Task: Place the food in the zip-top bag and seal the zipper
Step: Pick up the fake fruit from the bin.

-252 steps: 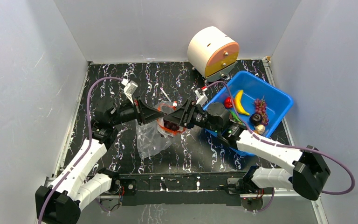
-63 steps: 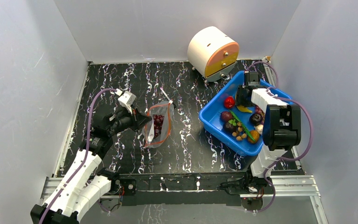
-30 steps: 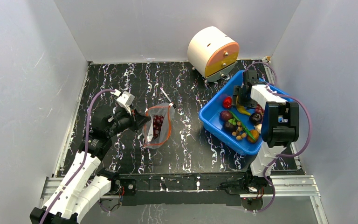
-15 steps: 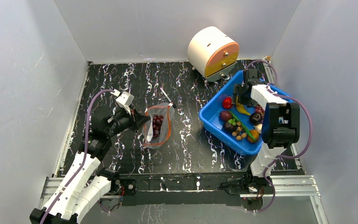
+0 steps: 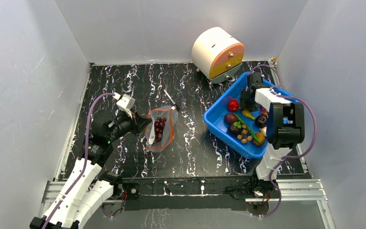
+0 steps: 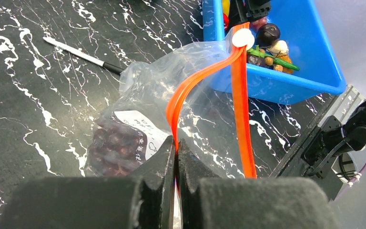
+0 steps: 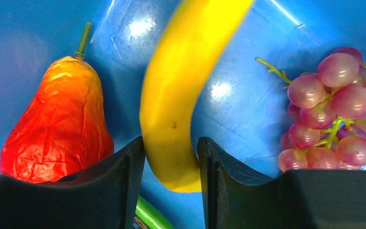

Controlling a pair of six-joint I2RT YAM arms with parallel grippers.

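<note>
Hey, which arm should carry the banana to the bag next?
Right. The right gripper grips the banana in the blue bin; the left gripper is pinching the zipper of the bag.

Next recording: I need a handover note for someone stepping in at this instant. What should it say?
Left gripper: shut on the zipper; the bag mouth is open.
Right gripper: down in the bin, fingers either side of the banana; whether it grips firmly cannot be told.
Done: one grape bunch is in the bag.
Left: banana, red fruit, second grape bunch and the other bin food go into the bag, then seal the zipper.
</note>
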